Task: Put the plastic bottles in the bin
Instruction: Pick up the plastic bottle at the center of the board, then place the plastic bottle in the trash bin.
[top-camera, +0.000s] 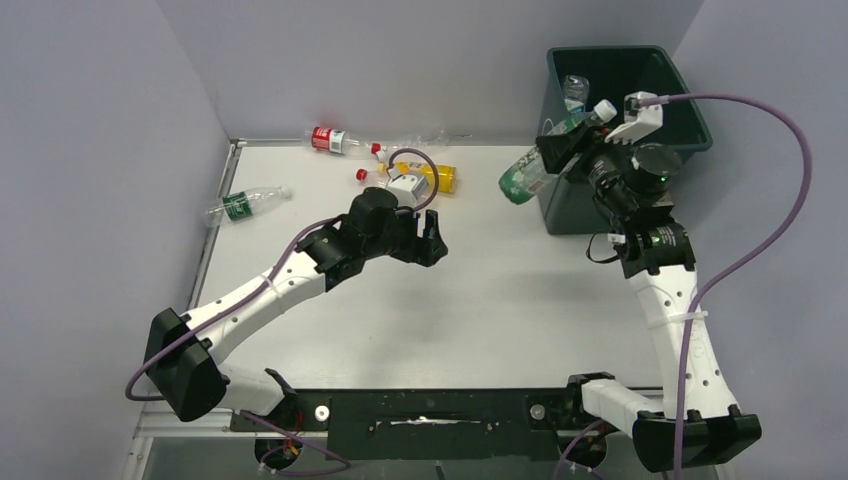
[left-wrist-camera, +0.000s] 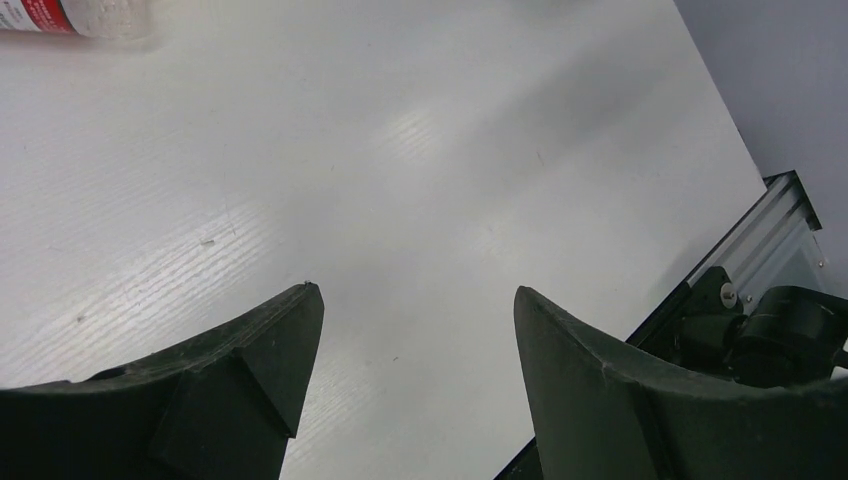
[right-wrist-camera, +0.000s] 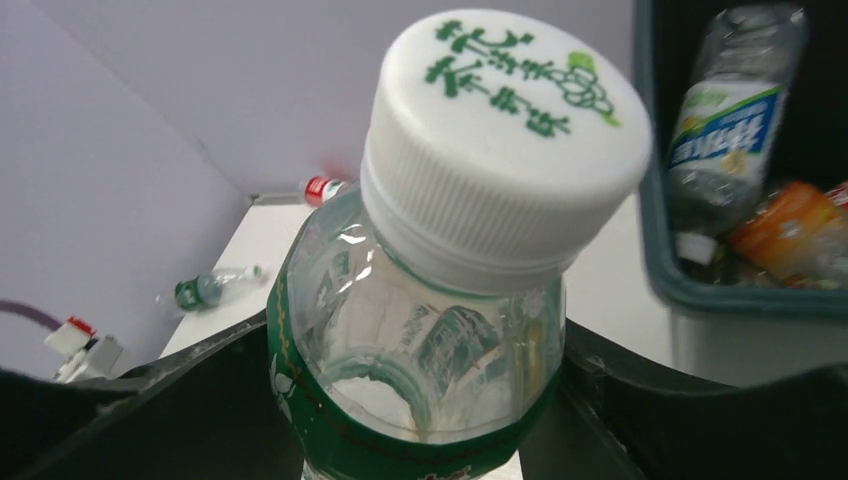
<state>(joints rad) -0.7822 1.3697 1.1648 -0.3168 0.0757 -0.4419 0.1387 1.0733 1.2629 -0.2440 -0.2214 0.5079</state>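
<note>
right arm (top-camera: 665, 300) stretches to the bin (top-camera: 693, 112), right tool (top-camera: 560, 150) clamping a green-label bottle (top-camera: 523, 178) tilted at its rim; left arm (top-camera: 270, 290) bends low over the desk (top-camera: 500, 300), left tool (top-camera: 425, 240) open, empty. bin's contents mostly hidden.

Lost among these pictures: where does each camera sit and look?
Top: above and behind, looking down at the table; left arm, right arm show.
Left wrist: on that wrist, facing table; open left gripper shows.
Right wrist: on that wrist, facing the bin; right gripper clamps a bottle.
Shared: top and right wrist show bottle, bin.
</note>
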